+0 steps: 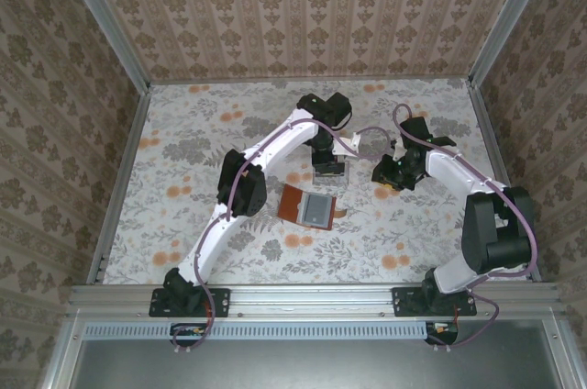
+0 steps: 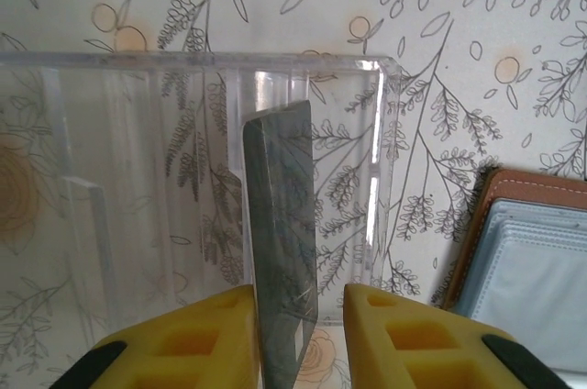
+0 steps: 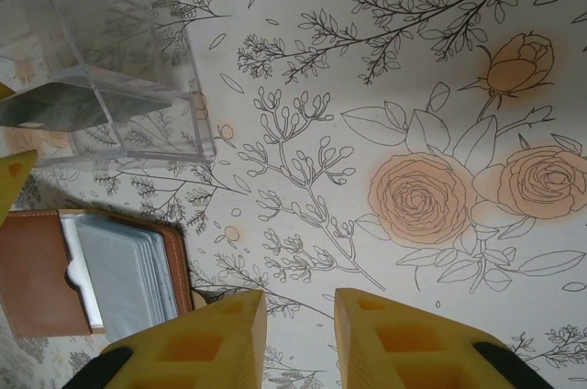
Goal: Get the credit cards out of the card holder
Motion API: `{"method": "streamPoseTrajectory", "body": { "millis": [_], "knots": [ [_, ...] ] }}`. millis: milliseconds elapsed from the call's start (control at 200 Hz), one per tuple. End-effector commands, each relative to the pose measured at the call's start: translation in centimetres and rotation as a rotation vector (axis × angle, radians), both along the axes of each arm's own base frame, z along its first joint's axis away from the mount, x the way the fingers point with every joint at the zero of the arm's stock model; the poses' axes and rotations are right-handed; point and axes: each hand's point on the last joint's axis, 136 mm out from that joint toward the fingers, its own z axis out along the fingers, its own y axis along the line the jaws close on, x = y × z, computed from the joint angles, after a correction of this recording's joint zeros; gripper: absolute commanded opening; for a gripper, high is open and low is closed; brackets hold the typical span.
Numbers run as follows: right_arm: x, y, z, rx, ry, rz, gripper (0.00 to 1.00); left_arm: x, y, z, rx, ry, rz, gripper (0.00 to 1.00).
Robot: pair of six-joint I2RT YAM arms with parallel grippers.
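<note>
Grey card (image 2: 280, 224) on edge in the clear tray (image 2: 138, 63), between the parted jaws of the left gripper (image 2: 298, 302).

The card stands close by the left finger with a gap on its right, so it is not clamped. The brown holder (image 2: 541, 192) lies open just in front of the tray, its grey-blue inside showing. To the right, the right gripper (image 3: 298, 306) has its jaws apart and empty, over the bare flowered table (image 3: 413, 86), with nothing between it and the holder.
</note>
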Motion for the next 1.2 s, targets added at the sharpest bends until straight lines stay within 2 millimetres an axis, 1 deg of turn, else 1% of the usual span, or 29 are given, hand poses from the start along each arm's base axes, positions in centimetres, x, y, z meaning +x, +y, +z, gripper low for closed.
{"method": "streamPoseTrajectory", "body": {
  "millis": [0,140,255,340,455,570,870,1195],
  "knots": [
    [-0.3,0.2,-0.4,0.020,0.014,0.010,0.27,1.4,-0.3,3.8,-0.057,-0.097,0.021,0.29],
    [-0.4,0.2,-0.4,0.020,0.016,0.010,0.27,1.8,-0.4,3.9,-0.057,-0.112,0.031,0.30],
    [-0.3,0.2,-0.4,0.021,0.015,0.008,0.27,1.9,-0.5,4.6,-0.073,-0.126,0.035,0.31],
    [-0.3,0.2,-0.4,0.021,0.015,0.006,0.27,2.3,-0.5,5.0,-0.082,-0.148,0.044,0.31],
    [-0.3,0.2,-0.3,0.023,0.012,0.008,0.27,2.7,-0.6,5.1,-0.088,-0.172,0.048,0.30],
    [-0.3,0.3,-0.4,0.022,0.014,0.009,0.27,3.0,-0.6,4.6,-0.082,-0.178,0.052,0.30],
    [-0.2,0.3,-0.8,0.025,0.025,0.014,0.27,2.5,-0.4,2.0,-0.049,-0.139,0.062,0.31],
    [-0.3,0.3,-0.7,0.025,0.028,0.015,0.27,2.5,-0.5,1.5,-0.042,-0.136,0.063,0.31]
  ]
}}
